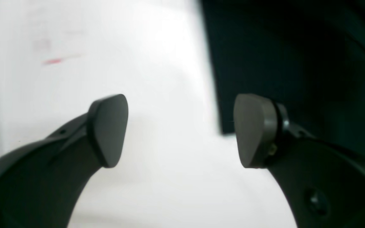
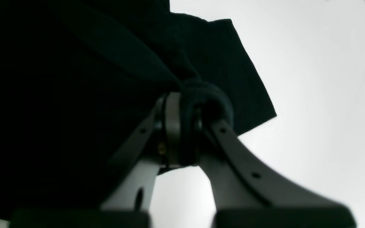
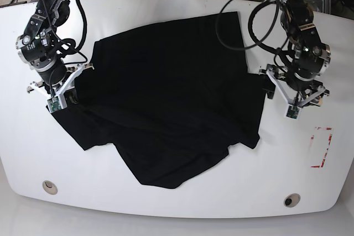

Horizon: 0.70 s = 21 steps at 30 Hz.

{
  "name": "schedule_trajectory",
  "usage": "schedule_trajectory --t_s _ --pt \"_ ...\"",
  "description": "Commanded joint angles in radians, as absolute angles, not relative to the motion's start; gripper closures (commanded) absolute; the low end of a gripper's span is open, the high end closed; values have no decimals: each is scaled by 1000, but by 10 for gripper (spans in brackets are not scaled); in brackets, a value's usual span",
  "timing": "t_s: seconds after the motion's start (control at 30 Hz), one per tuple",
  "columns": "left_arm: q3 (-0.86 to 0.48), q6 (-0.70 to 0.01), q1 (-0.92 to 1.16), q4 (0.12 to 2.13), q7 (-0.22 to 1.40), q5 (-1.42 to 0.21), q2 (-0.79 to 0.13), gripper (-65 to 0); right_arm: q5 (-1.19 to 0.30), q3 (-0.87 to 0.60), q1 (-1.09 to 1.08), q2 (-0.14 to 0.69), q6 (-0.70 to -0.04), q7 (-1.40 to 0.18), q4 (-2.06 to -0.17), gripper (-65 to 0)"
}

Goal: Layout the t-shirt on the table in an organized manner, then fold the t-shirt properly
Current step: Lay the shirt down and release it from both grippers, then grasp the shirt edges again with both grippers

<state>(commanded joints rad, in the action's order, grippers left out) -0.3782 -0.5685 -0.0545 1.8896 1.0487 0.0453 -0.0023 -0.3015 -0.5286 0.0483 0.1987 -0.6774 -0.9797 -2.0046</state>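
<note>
One black t-shirt (image 3: 171,98), spread but crumpled across the middle of the table (image 3: 182,197). Soft, light and floppy, likely to sag and bunch when lifted. Best taken by an edge or a corner, such as a sleeve or the hem. Right gripper (image 2: 185,126) pinched tight on a bunched bit of the t-shirt at its side. Left gripper (image 1: 181,129) wide apart and holding nothing, just beside the t-shirt's other edge. Two grippers, one t-shirt, one table. Also two round holes near the table's front edge, and one red tape mark (image 3: 322,147) beyond the t-shirt on the left gripper's side.
</note>
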Motion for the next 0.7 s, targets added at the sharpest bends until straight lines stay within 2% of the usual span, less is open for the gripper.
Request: schedule_trajectory --t_s 0.57,0.7 --pt "-386 -575 -71 1659 1043 38 4 -496 -302 -532 48 177 -677 -980 -2005 -3" --pt "-389 -633 -71 1633 1043 38 16 -493 -302 -532 48 177 -677 -980 -2005 -3"
